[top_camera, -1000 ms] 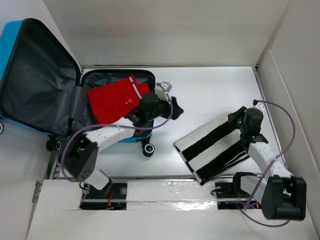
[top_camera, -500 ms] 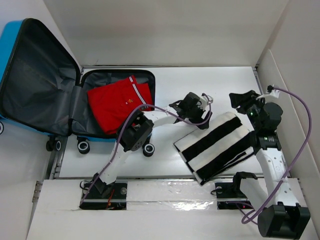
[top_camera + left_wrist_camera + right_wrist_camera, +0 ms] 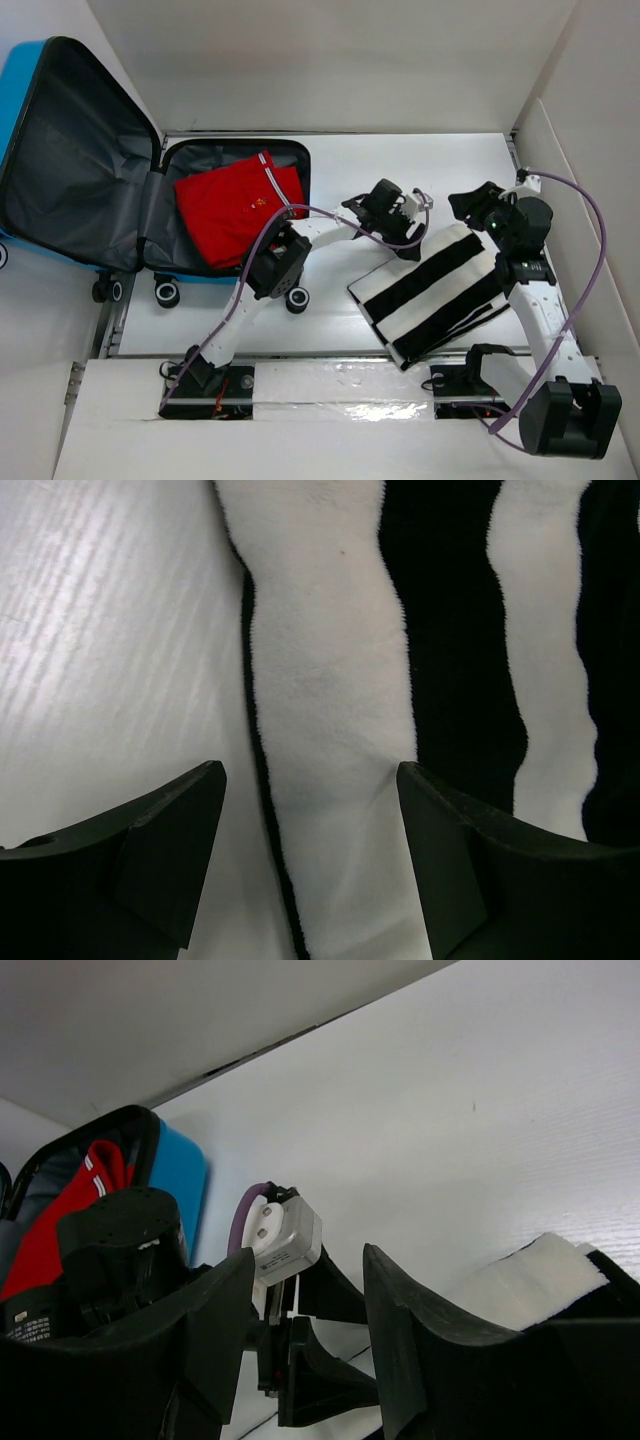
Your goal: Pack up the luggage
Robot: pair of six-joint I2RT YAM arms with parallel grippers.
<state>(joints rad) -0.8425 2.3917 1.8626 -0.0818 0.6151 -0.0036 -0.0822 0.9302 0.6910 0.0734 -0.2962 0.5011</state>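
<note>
The luggage (image 3: 60, 150) lies open at the left, its blue shell (image 3: 182, 1175) edging a grey lining. A folded red garment (image 3: 232, 208) rests in the lower half and also shows as red garment (image 3: 55, 1225) in the right wrist view. A black-and-white striped folded cloth (image 3: 432, 288) lies on the table right of centre. My left gripper (image 3: 408, 243) hovers open over the middle of its far left edge, and the left gripper (image 3: 310, 775) straddles the edge of a white stripe (image 3: 330, 680). My right gripper (image 3: 468, 203) stands open above the cloth's far edge, and the right gripper (image 3: 305, 1270) is empty.
White walls enclose the table, with a slanted panel (image 3: 590, 180) on the right. The suitcase's black wheels (image 3: 297, 298) stick out toward the front. Purple cables (image 3: 590, 260) loop off both arms. The two grippers stand close together over the cloth.
My left arm swung from the suitcase over to the striped cloth. My right gripper lifted to the cloth's far edge and opened.
</note>
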